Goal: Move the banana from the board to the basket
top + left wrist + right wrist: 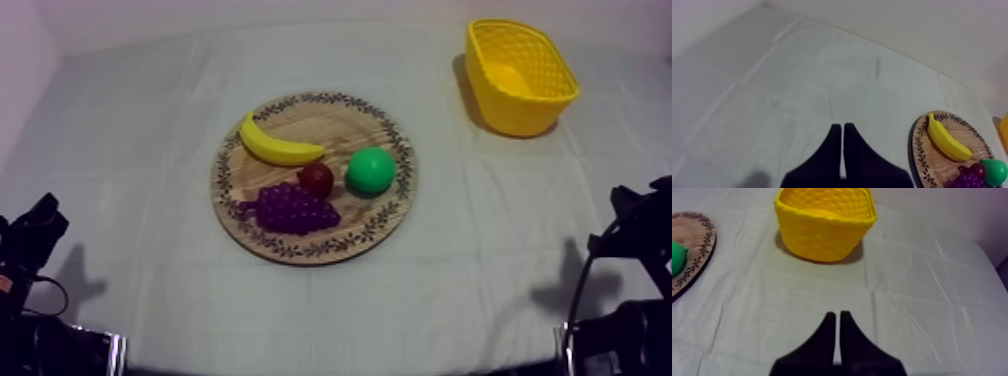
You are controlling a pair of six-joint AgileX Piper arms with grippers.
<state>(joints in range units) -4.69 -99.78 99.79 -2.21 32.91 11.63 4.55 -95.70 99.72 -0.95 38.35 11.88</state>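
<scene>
Our yellow toy banana (278, 146) lies on the round wooden board (330, 118), by its upper-left patterned rim. Open grey-white cloth (480, 250) runs from there to the yellow woven basket (520, 75) at upper right. Our left gripper (842, 128) and right gripper (837, 316) are both closed on nothing.

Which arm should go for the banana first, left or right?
Probably left. The curved yellow toy banana lies on the left half of the round wooden board, nearer the left claw, shut at rest. The right claw, also shut, faces the yellow woven basket.
</scene>
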